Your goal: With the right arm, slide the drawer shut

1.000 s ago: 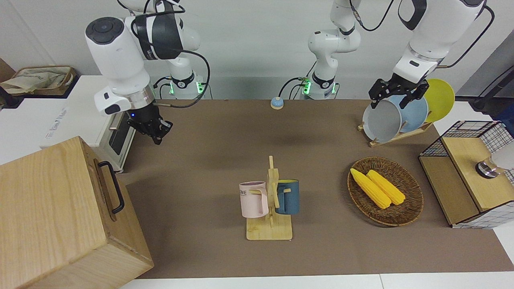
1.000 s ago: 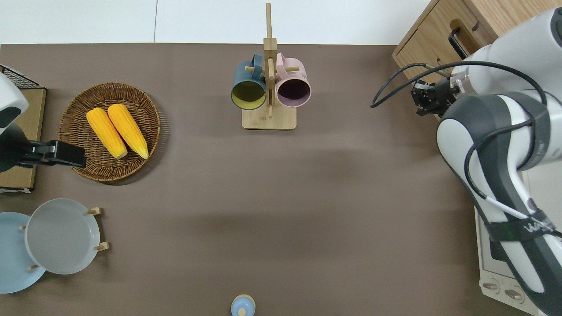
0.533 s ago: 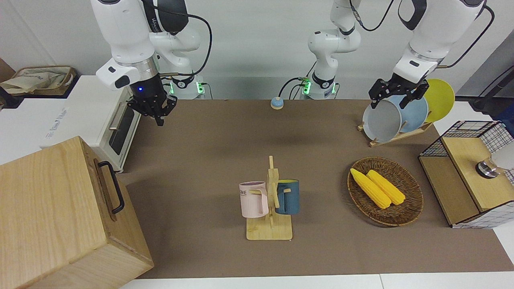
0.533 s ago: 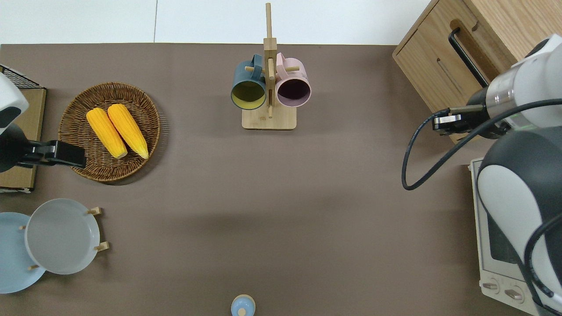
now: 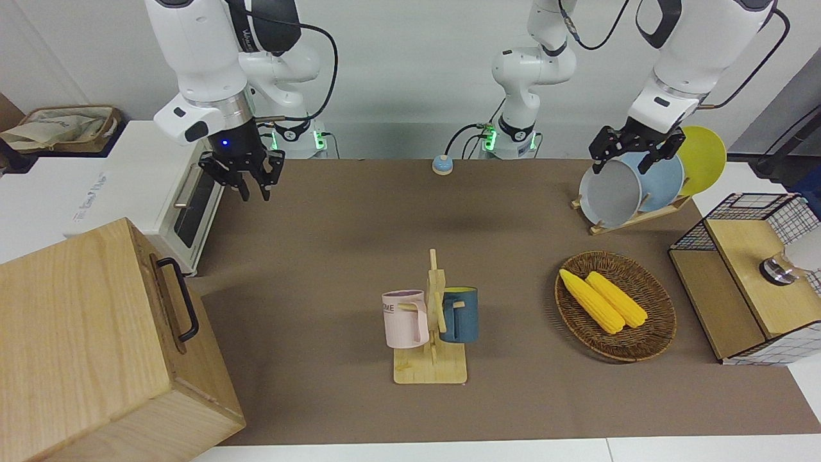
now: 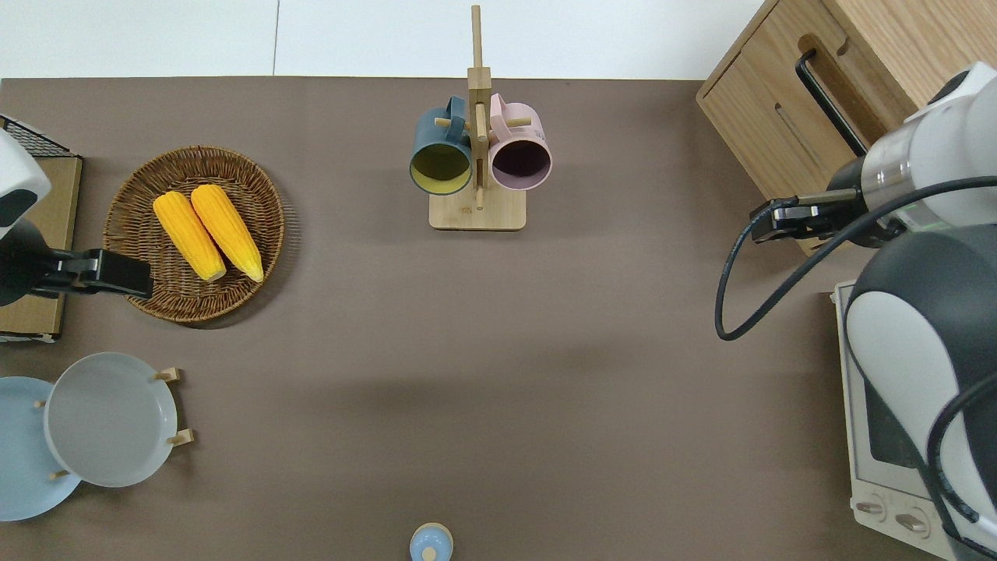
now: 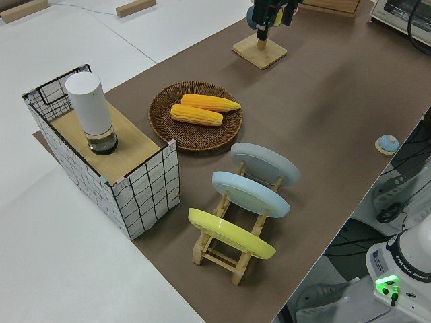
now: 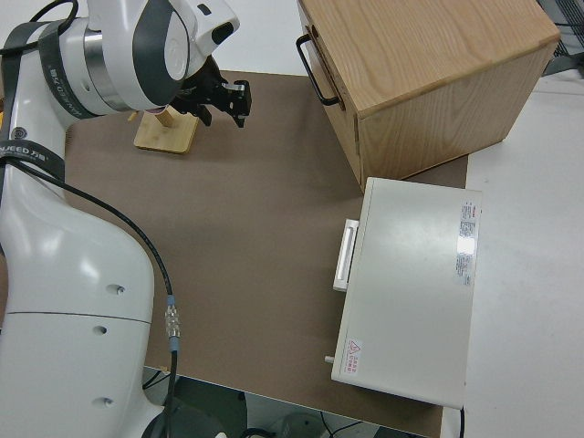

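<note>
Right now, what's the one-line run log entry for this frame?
drawer: shut flush in cabinet | right pincer: open, empty, raised, clear of handle | left arm: parked

The right arm (image 5: pixel 199 58) is raised with its wrist pointing down and the right gripper (image 5: pixel 247 186) hanging in the air, fingers (image 5: pixel 242 188) spread apart and holding nothing, blue wrist light lit, while the left arm (image 5: pixel 680 58) is parked

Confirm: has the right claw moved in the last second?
Yes. The right claw has risen and pulled back from the drawer toward the robots, now level with the oven; fingers open.
</note>
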`<act>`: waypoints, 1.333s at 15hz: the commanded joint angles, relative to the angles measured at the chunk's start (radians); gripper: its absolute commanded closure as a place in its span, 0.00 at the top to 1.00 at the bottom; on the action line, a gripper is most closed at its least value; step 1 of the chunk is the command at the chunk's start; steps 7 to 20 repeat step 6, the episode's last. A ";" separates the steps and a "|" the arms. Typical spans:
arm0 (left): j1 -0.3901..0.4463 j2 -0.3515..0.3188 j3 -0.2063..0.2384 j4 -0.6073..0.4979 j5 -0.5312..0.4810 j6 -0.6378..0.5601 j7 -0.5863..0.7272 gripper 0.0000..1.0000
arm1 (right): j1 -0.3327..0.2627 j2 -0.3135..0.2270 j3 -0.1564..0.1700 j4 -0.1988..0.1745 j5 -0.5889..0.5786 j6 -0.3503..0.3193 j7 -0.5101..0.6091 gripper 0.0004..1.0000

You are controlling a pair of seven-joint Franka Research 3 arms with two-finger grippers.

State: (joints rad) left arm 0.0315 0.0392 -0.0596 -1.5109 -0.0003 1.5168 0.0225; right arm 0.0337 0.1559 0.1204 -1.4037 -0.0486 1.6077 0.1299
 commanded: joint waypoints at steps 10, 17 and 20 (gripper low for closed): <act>0.004 0.011 -0.006 0.024 0.017 -0.020 0.010 0.99 | 0.003 -0.002 -0.001 -0.003 0.004 -0.020 -0.026 0.98; 0.004 0.011 -0.006 0.024 0.017 -0.020 0.010 0.99 | 0.003 -0.002 -0.001 -0.003 0.004 -0.020 -0.026 0.98; 0.004 0.011 -0.006 0.024 0.017 -0.020 0.010 0.99 | 0.003 -0.002 -0.001 -0.003 0.004 -0.020 -0.026 0.98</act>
